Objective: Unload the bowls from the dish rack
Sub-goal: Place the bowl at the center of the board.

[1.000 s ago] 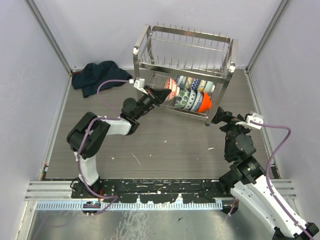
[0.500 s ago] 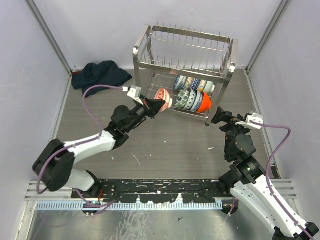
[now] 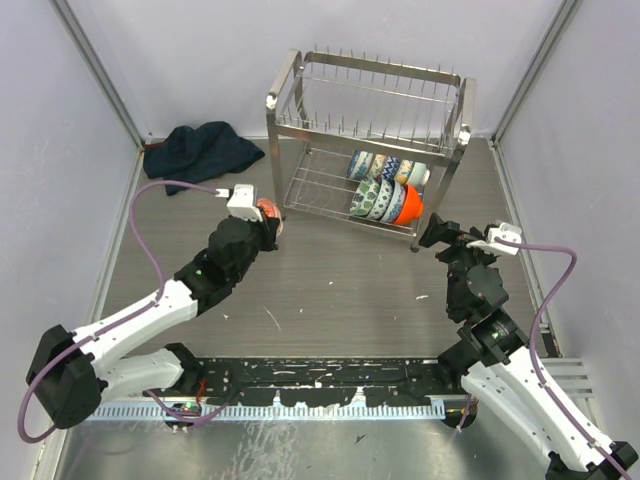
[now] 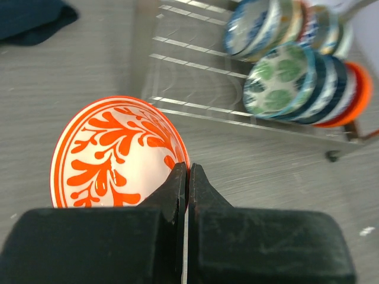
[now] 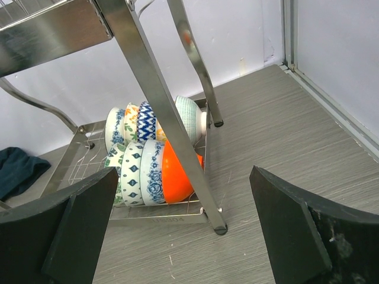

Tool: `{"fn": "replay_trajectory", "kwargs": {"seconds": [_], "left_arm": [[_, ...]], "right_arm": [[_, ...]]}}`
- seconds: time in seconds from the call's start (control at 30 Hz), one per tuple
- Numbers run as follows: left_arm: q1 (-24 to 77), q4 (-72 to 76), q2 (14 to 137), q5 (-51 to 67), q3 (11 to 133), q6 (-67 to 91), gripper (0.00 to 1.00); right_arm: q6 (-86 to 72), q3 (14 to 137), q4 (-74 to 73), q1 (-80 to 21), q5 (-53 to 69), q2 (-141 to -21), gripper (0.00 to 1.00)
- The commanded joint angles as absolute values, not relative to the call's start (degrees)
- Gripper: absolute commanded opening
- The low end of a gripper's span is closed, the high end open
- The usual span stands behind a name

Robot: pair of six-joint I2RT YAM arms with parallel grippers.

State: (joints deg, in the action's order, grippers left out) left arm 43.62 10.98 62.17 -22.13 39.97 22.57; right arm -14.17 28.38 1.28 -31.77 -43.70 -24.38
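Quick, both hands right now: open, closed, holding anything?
Left hand: closed on the rim of the orange-patterned bowl.
Right hand: open, holding nothing.

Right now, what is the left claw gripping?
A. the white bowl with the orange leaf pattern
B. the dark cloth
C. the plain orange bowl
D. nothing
A: the left claw is shut on the rim of the white bowl with the orange leaf pattern, outside the dish rack, while the plain orange bowl sits in the rack's lower tier.
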Motion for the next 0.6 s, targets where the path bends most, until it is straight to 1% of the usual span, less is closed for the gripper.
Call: {"fn": "replay_trajectory", "kwargs": {"seconds": [0.0, 0.1, 0.33, 0.57], "left_arm": [[42.8, 4.42, 62.41, -32.72, 41.53, 18.88, 0.0], [39.75, 2.93, 64.19, -32.93, 42.51, 18.85, 0.0], [31.33, 4.83, 71.06, -30.14, 44.91, 19.08, 0.0], [26.19, 4.95, 82.6, -28.37, 53.65, 17.14, 0.0]], "right_arm": [[-14.85, 28.76, 4.08, -31.98, -42.98, -24.53, 1.0], [-14.85, 28.81, 4.11, -31.99, -43.04, -24.52, 1.0], [-14.85, 28.68, 4.6, -31.99, -42.89, -25.0, 1.0], [-14.85, 28.71, 4.8, -31.99, -42.83, -24.97, 1.0]]}}
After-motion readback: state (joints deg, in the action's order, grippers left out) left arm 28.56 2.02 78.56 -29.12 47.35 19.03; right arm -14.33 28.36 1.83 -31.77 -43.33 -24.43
